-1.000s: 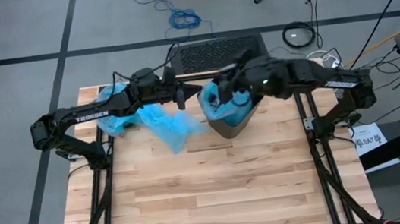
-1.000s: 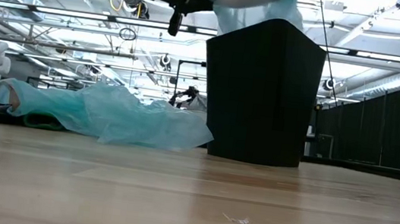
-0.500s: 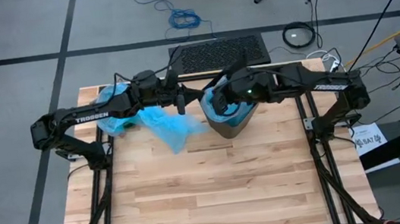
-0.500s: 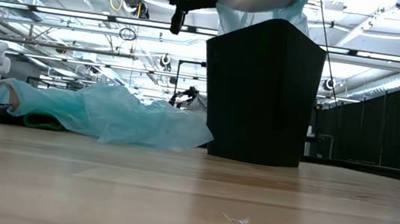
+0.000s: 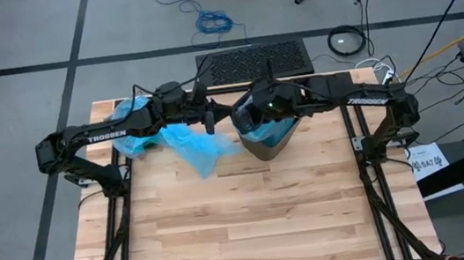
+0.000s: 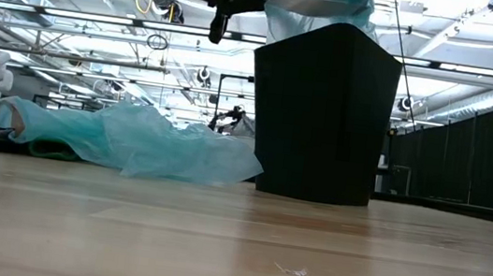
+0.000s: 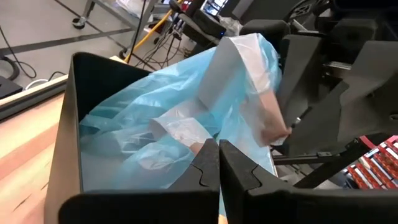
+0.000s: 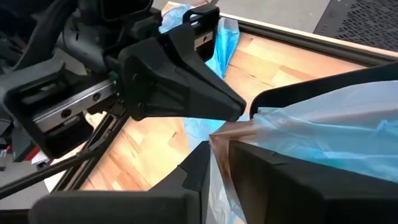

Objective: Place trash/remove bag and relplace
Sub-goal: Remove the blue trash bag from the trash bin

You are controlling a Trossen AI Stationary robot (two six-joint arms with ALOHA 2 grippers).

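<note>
At upper centre, the right gripper, having swung leftward, is loosening on the pale blue plastic liner over the black bin; the left gripper is staying clenched on the liner's edge.

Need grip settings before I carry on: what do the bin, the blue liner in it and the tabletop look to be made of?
Bin: looks like rigid dark plastic, matte, straight smooth walls. Blue liner: thin translucent plastic film, glossy, crumpled and bunched at the bin's rim. Tabletop: light wood planks, visible grain and joints, apparently a smooth sealed finish.
</note>
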